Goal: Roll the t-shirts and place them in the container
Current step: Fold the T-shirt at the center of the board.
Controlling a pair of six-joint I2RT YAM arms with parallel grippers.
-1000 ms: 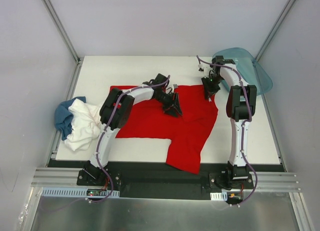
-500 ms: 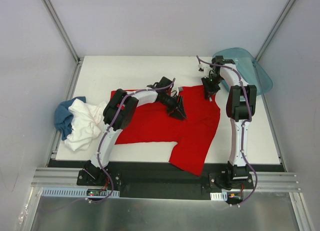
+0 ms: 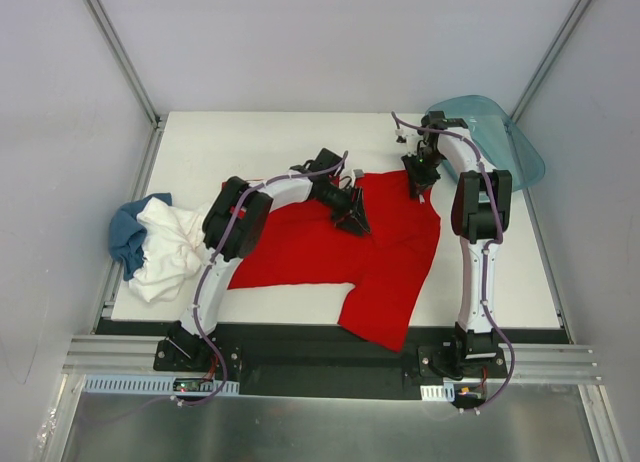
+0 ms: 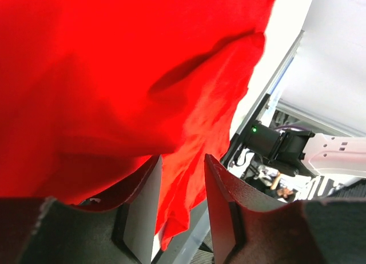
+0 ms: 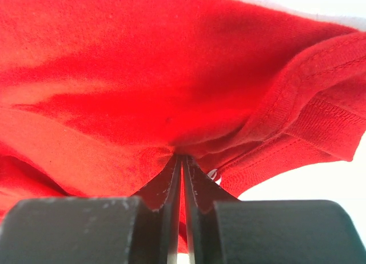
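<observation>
Your right gripper [image 5: 182,161] pinches the red t-shirt [image 3: 300,247] shut-tight at its far edge (likely anchoring it); your left gripper [image 4: 182,167] sits half-open above, gripping nothing.

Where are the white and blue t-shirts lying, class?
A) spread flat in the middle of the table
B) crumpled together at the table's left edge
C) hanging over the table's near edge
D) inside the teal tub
B: the overhead view shows the white t-shirt and blue t-shirt bunched together at the left edge of the table, while the red t-shirt lies spread mid-table and the teal tub sits far right.
</observation>
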